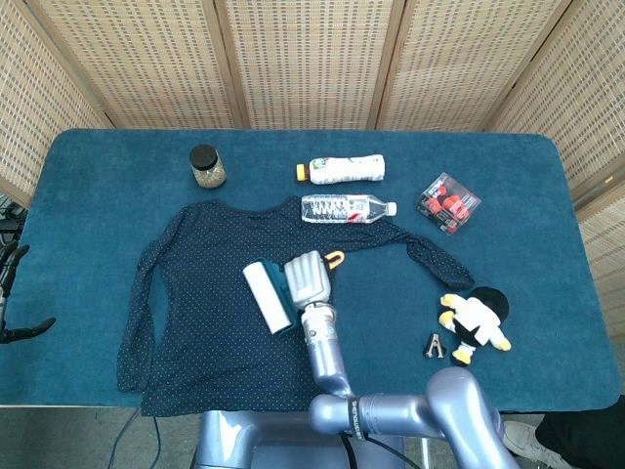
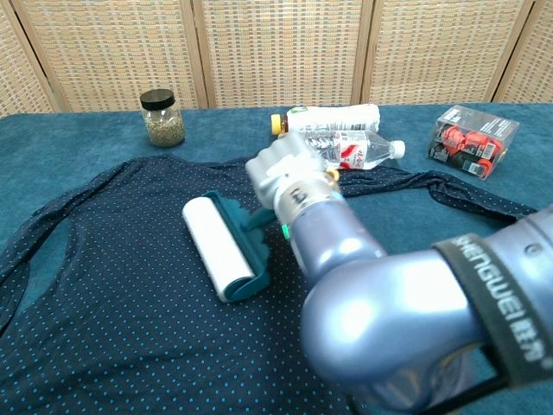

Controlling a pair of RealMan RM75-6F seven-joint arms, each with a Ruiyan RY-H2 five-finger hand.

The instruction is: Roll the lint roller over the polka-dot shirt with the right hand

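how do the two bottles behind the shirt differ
The clear water bottle is see-through with a white cap, while the white bottle is opaque with an orange cap. The water bottle's cap points toward the table's right; the white bottle's points left. The water bottle lies touching the polka-dot shirt; the white bottle lies farther back on bare cloth. Both lie on their sides.
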